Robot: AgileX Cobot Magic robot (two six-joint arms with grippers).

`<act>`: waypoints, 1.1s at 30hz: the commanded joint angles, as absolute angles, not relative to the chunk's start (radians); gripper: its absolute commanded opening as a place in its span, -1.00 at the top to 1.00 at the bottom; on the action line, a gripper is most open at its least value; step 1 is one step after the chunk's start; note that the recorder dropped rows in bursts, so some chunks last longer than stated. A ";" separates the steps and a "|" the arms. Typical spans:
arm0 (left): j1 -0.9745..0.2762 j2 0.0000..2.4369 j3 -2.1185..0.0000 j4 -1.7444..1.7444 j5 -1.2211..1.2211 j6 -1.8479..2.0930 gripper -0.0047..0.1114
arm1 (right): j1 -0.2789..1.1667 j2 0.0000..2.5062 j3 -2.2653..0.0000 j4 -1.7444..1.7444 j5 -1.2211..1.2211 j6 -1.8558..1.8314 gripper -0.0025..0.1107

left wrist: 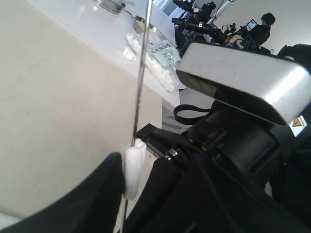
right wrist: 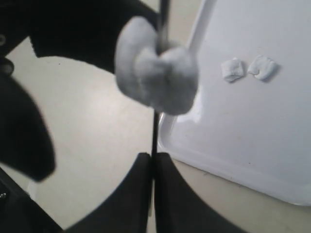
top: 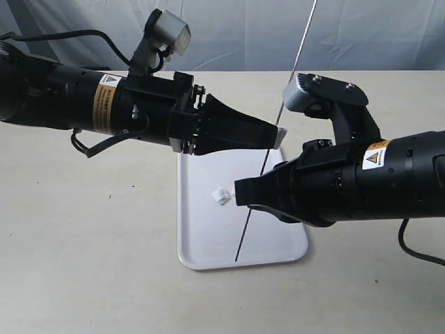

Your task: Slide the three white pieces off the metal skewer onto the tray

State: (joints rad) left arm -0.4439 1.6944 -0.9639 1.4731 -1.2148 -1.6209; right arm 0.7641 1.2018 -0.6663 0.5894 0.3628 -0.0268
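The metal skewer (top: 274, 132) stands steeply tilted over the white tray (top: 208, 236). My right gripper (top: 240, 191) is shut on its lower part, and the pinch shows in the right wrist view (right wrist: 154, 158). One white piece (right wrist: 155, 73) is still threaded on the rod above that grip. My left gripper (top: 277, 136) is open around this piece (left wrist: 133, 167). One finger (left wrist: 104, 189) touches it and a narrow gap shows on the other side. Two white pieces (right wrist: 232, 69) (right wrist: 263, 67) lie loose on the tray (right wrist: 252, 145), side by side (top: 220, 195).
Both black arms cross above the tray, the left over its far end and the right over its near right side. The skewer tip (top: 237, 259) hangs near the tray's front rim. A grey cloth backdrop (top: 243, 35) closes off the table's far edge.
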 commanded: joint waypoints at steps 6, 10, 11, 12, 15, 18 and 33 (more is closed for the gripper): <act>-0.450 1.687 -0.967 1.464 -1.221 -1.615 0.19 | 0.758 1.202 -0.673 0.595 0.363 -0.050 0.97; -0.450 1.687 -0.967 1.466 -1.221 -1.615 0.21 | 0.758 1.202 -0.673 0.596 0.370 -0.051 0.97; -0.450 1.687 -0.967 1.466 -1.221 -1.615 0.26 | 0.758 1.202 -0.673 0.596 0.371 -0.051 0.97; -0.450 1.687 -0.967 1.466 -1.221 -1.611 0.33 | 0.758 1.202 -0.673 0.596 0.371 -0.051 0.97; -0.450 1.687 -0.967 1.466 -1.221 -1.611 0.55 | 0.758 1.202 -0.673 0.596 0.371 -0.051 0.97; -0.450 1.687 -0.967 1.466 -1.221 -1.592 0.70 | 0.758 1.202 -0.673 0.596 0.372 -0.051 0.97; -0.450 1.687 -0.967 1.492 -1.187 -1.590 0.73 | 0.758 1.200 -0.673 0.596 0.382 -0.059 0.97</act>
State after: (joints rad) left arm -0.4439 1.6944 -0.9639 1.4769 -1.2079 -1.5947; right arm 0.7641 1.2018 -0.6663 0.5953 0.3777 -0.0457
